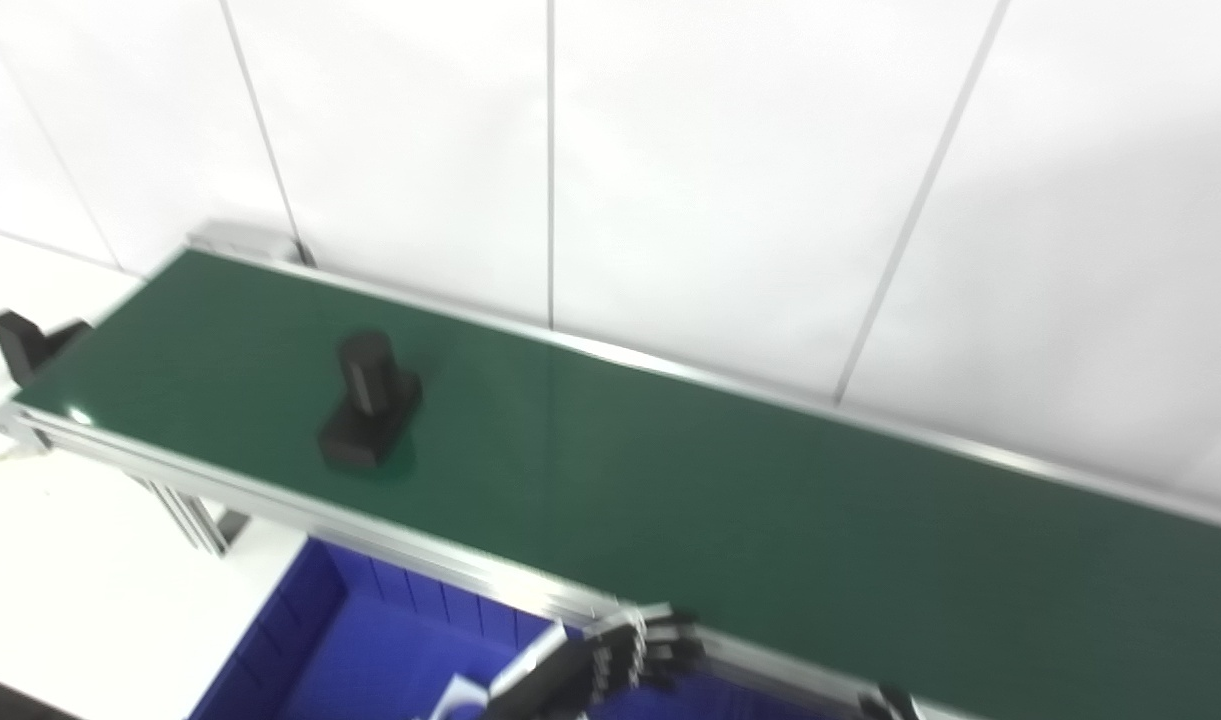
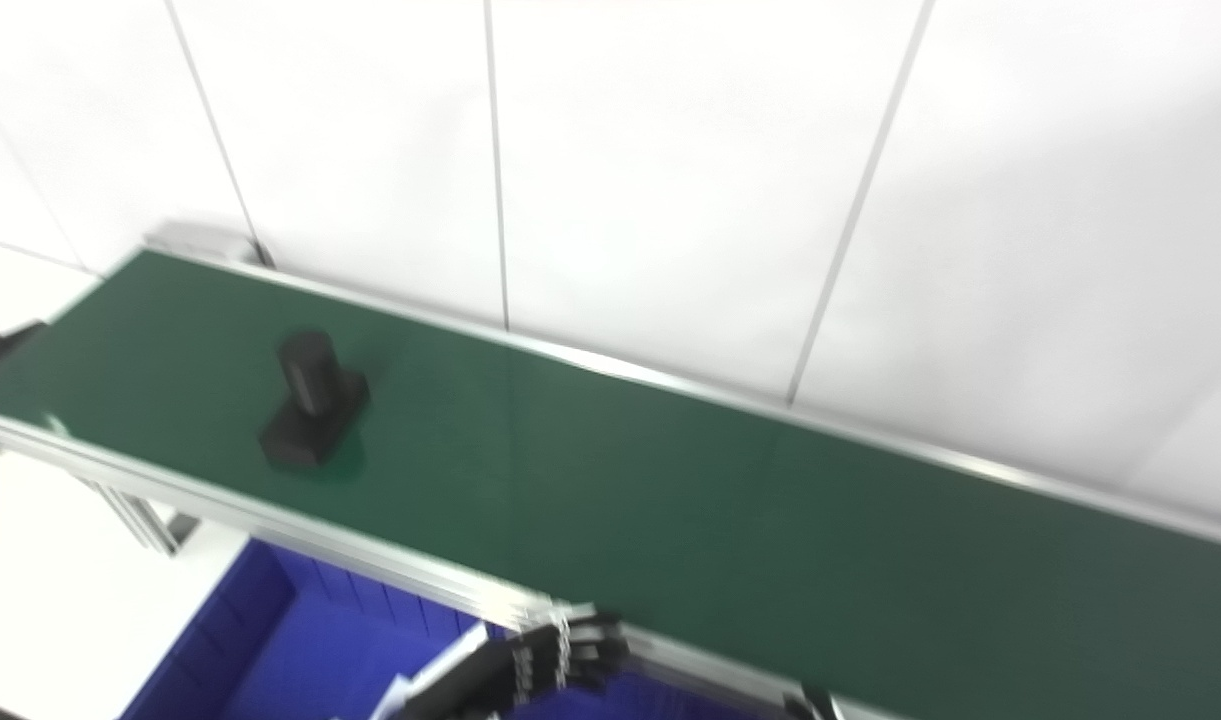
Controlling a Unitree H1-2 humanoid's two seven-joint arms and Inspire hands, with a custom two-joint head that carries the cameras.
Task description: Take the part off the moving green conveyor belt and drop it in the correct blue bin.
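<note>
Left robot hand point(image 1: 625, 660) low by belt edge, part point(image 1: 370, 402) well up-left

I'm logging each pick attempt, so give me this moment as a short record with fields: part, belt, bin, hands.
part: black part, upright on a flat base, near the belt's left end, untouched
belt: green belt, nothing else on it
bin: blue bin below the belt's near rail
left hand: left hand low at the near rail, over the bin, holding nothing, fingers stretched out
right hand: right hand only a tip at the bottom edge; state unclear
</note>
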